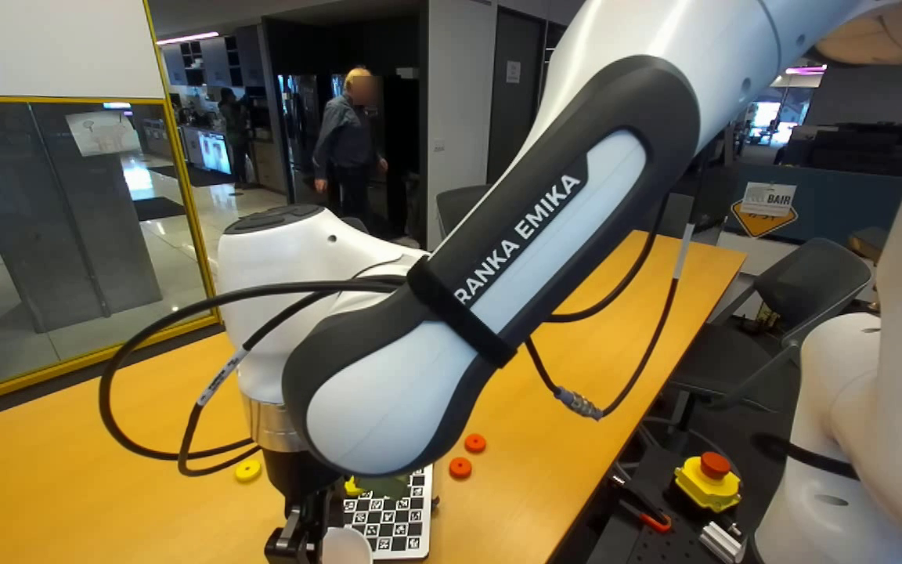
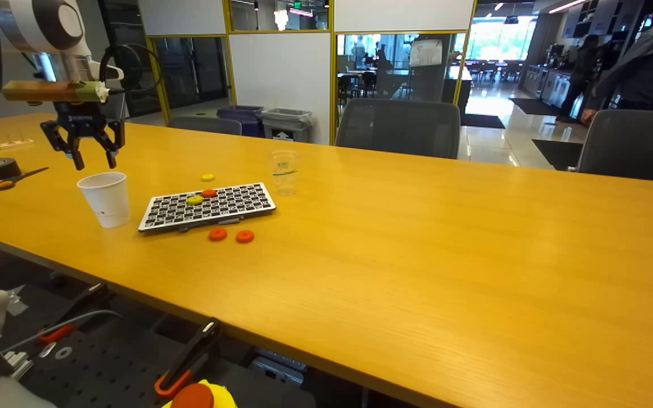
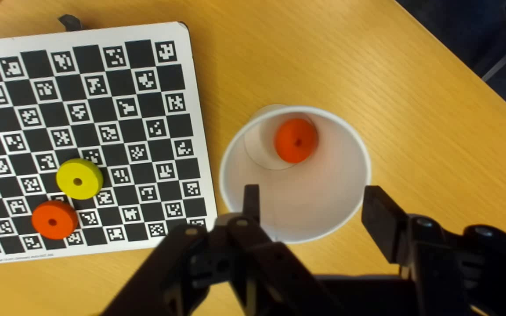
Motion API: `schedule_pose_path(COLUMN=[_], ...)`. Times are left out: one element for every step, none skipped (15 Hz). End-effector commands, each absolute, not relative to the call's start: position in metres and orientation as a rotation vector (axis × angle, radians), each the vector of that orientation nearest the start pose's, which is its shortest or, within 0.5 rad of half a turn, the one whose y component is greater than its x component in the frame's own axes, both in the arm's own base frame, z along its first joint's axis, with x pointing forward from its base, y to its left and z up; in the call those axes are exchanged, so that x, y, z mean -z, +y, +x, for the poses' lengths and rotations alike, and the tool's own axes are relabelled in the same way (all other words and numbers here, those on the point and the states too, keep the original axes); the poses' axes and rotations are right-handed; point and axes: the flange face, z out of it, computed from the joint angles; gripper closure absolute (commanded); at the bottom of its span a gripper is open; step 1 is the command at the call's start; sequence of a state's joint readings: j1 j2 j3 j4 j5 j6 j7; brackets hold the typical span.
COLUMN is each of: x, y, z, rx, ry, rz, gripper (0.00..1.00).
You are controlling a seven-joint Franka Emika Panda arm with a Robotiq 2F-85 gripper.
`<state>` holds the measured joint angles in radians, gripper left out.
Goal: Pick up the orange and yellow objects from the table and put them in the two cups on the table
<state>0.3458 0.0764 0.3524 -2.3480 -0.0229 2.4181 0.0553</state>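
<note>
Jaws apart | in white cup [image 2: 106, 199]: 1 orange disc [image 3: 294, 136] | yellow discs [image 3: 82, 175]: 2

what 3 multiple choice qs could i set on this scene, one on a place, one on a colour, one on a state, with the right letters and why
1. Where does the white cup stand relative to the checkered mat?
a) on top of it
b) underneath it
c) beside it, on the table

2. What colour is the disc inside the white cup?
a) orange
b) yellow
c) blue

3. How do the jaws stand?
a) shut on a disc
b) open, nothing gripped
c) shut and empty

Right letters:
1 c: the wrist view shows bare table between the cup's base and the mat's edge.
2 a: the wrist view looks into the cup and shows it orange.
3 b: an exterior view shows them parted, with nothing between them.
</note>
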Motion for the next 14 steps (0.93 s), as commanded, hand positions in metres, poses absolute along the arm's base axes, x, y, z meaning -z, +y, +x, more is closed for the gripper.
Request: schedule_pose_path(x=[-0.307,-0.311,-0.317,-0.324,-0.329,-0.334,-0.337,-0.339,-0.341,-0.339,-0.337,-0.333,-0.327,-0.318], y=[0.328,0.326,0.322,0.316,0.31,0.302,0.293,0.281,0.272,0.257,0.247,0.234,0.222,0.208], z=[0.399,0.399,0.399,0.399,0.399,0.401,0.403,0.405,0.407,0.41,0.412,0.416,0.418,0.422], rx=[0.019,0.022,0.034,0.052,0.067,0.081,0.092,0.103,0.108,0.104,0.103,0.089,0.078,0.061], ry=[-1.012,-1.0,-0.984,-0.949,-0.916,-0.868,-0.823,-0.761,-0.722,-0.662,-0.621,-0.551,-0.483,-0.37], rz=[-2.954,-2.969,-2.983,-3.003,-3.013,-3.029,-3.042,-3.059,-3.068,-3.082,-3.092,-3.107,-3.123,-3.152], gripper=[0.05,0.0,0.0,0.0,0.0,0.0,0.0,0.0,0.0,0.0,0.0,0.0,0.0,0.0])
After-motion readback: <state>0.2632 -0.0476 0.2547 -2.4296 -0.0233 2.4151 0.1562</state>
